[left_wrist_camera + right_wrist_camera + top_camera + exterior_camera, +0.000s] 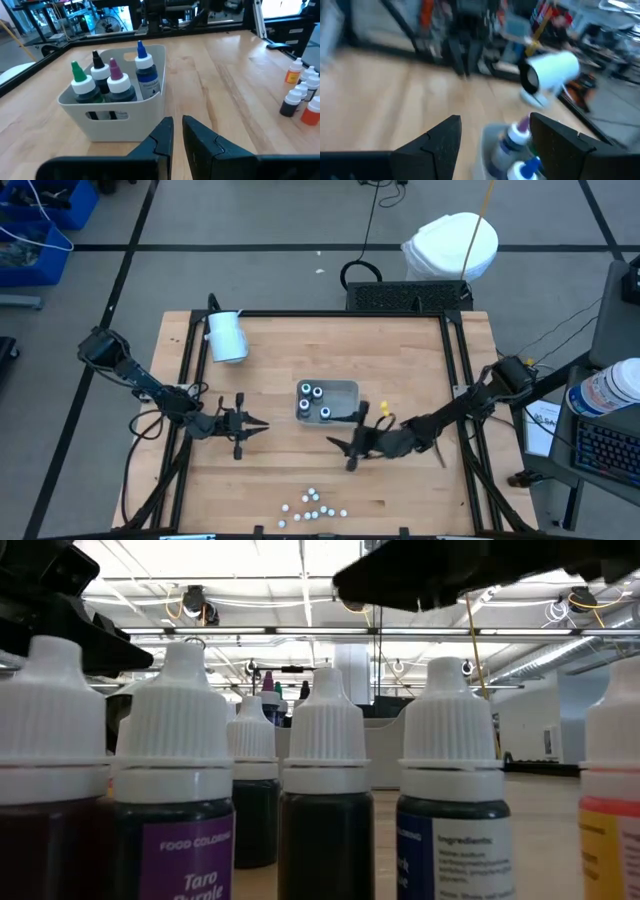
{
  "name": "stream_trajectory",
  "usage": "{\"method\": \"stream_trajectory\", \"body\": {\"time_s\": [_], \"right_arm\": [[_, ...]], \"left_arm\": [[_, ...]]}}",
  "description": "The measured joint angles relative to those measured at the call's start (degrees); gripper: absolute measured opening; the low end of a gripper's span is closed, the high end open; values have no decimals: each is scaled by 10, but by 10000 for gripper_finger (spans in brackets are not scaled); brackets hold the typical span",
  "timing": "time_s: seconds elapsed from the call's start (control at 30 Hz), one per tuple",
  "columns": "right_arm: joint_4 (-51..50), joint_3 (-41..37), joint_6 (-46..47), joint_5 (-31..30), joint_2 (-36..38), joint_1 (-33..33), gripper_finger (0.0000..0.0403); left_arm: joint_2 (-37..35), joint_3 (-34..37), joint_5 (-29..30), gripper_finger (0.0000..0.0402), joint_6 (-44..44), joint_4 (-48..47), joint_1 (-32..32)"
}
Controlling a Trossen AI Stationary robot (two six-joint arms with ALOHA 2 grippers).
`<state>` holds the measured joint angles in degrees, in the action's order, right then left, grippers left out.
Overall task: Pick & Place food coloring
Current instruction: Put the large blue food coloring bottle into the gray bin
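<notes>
Food coloring bottles [316, 401], four dark round plastic ones with coloured pointed nozzles (green, black, purple, blue), are standing upright inside the pale grey rounded-corner plastic tray [346, 389] near the middle of the light wooden plank table [400, 350]. More food coloring, a cluster of tiny dropper bottles with ribbed white caps [312, 508], is sitting at the near edge of the table, well apart from the tray. In the low view these are filling the frame: ridged conical white caps over dark glossy bodies, one carrying a purple label [188, 860], one at far right showing orange liquid [612, 850].

Left gripper [258, 425], dark matte, is hovering over bare wood left of the tray, its fingers [161, 140] nearly pressed together with only a thin slit between, pinching nothing. Right gripper [342, 448] is sitting just near-right of the tray, jaws spread wide and empty, with nozzle tops showing between its fingers [442, 140] in the right wrist view.

Smooth white cylinder [226, 336], larger than the bottles, is lying on its side at the far left of the table. Small yellow piece [384, 409] is on the right arm, by its cable loop; what it is cannot be told.
</notes>
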<state>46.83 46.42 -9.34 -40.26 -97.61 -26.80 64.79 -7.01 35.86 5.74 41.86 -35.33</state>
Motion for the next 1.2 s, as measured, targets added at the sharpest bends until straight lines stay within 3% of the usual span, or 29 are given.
{"method": "stream_trajectory", "body": {"time_s": [0.1,0.23,0.57,1.07,1.2], "right_arm": [[48,-40,35,41,5,13,226],[4,-39,76,13,4,22,227],[-20,-35,173,28,-17,46,242],[-12,-35,184,29,-36,88,275],[-15,-35,183,70,-36,103,281]], "left_arm": [[0,0,0,49,0,-2,0],[0,0,1,49,-1,-2,0],[0,0,2,49,0,-2,0],[0,0,2,49,3,-2,0],[0,0,2,49,3,-2,0]]}}
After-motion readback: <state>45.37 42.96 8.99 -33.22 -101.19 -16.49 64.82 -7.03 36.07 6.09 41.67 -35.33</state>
